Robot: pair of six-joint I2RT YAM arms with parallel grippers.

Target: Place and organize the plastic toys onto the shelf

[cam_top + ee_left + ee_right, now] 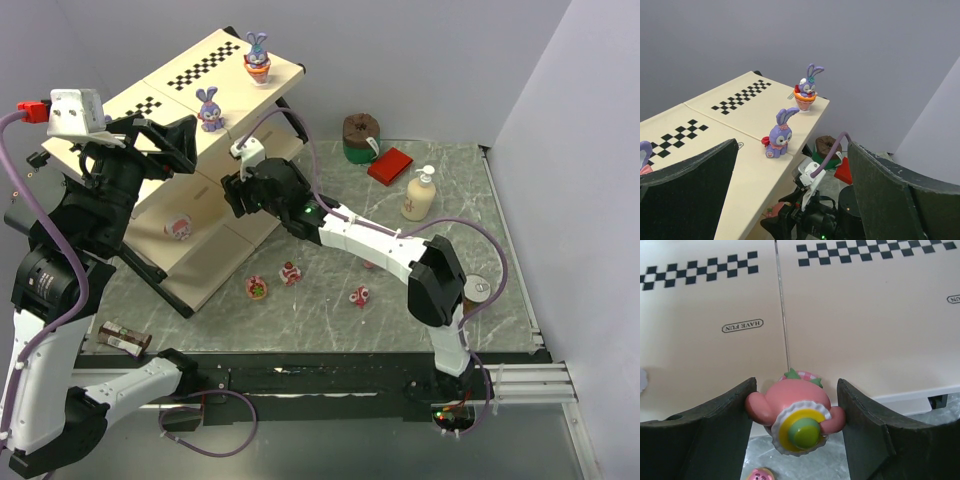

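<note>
Three tiers of shelf (215, 75) fill the left of the bench (330, 325). I judge I am mid-placement, with one toy in hand at the shelf front and not yet set down. My right gripper (796, 386) is partly closed on a pink toy (795, 412), whose sides touch both fingers. It sits right at the front edge of a cream board with checkered strips along the back. From the wrist view I cannot tell which tier that is. My left gripper (172, 140) hangs wide and empty over the left part of the top board.

Next, as I read it, the pink toy must travel further in over the board, come down onto its base, and only then be let go. It faces me end-on, a yellow-and-green disc in a white frill, so I am unsure it will land upright.

The board beyond the toy is bare up to the checkers, so there is room to push in. The front edge is the hazard, since a release here would likely drop the toy to the bench. On the top board a purple bunny (207, 108) stands near the front edge and a bunny in a cup (257, 55) stands at the far corner, both apart from my right gripper. A pink piece (180, 228) sits on the middle board. Three loose toys (290, 272) wait on the bench near the shelf's foot.
</note>
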